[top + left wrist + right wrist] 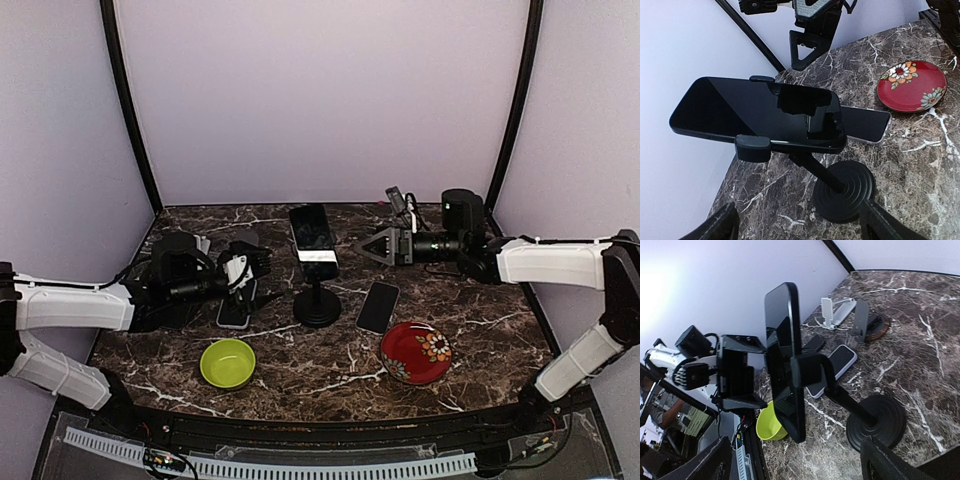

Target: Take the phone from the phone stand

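A black phone point(313, 240) sits clamped in a black phone stand point(317, 308) at the table's middle. It shows in the left wrist view point(757, 112) screen up, and edge-on in the right wrist view point(787, 360). The stand's round base point(845, 190) rests on the marble, also in the right wrist view point(876, 422). My left gripper point(245, 262) is open and empty just left of the phone; its fingers point(715, 227) frame the stand. My right gripper point(372, 247) is open and empty just right of the phone, not touching it.
A second phone point(378, 306) lies flat right of the stand, a white-cased phone point(234, 310) left of it. A green bowl point(228, 362) and a red flowered plate point(416, 352) sit in front. A white stand point(832, 312) and a dark stand point(862, 320) are at the far left.
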Motion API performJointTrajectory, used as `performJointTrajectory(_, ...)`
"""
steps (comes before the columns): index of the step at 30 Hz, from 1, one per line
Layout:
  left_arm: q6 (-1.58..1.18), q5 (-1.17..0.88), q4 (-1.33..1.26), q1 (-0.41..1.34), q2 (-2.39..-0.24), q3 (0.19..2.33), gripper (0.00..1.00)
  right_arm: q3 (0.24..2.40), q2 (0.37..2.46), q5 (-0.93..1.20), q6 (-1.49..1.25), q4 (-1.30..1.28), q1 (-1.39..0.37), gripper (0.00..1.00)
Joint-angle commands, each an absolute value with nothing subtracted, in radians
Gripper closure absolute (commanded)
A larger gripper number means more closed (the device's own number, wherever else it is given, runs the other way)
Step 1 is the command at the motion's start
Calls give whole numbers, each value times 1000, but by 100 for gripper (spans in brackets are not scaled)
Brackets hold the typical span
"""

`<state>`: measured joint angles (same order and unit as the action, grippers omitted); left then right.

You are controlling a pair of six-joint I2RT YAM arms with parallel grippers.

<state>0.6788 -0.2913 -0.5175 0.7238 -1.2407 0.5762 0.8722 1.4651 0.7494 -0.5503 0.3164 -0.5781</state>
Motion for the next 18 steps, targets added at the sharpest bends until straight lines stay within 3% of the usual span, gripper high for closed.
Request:
performJointTrajectory(1, 732, -346, -699, 690, -1276, 585, 15, 837, 1535, 865, -673, 591, -573, 12)
performJointTrajectory(18, 659, -469, -839, 579, -1361, 602, 14, 918, 1786, 1022, -818, 869, -618, 29)
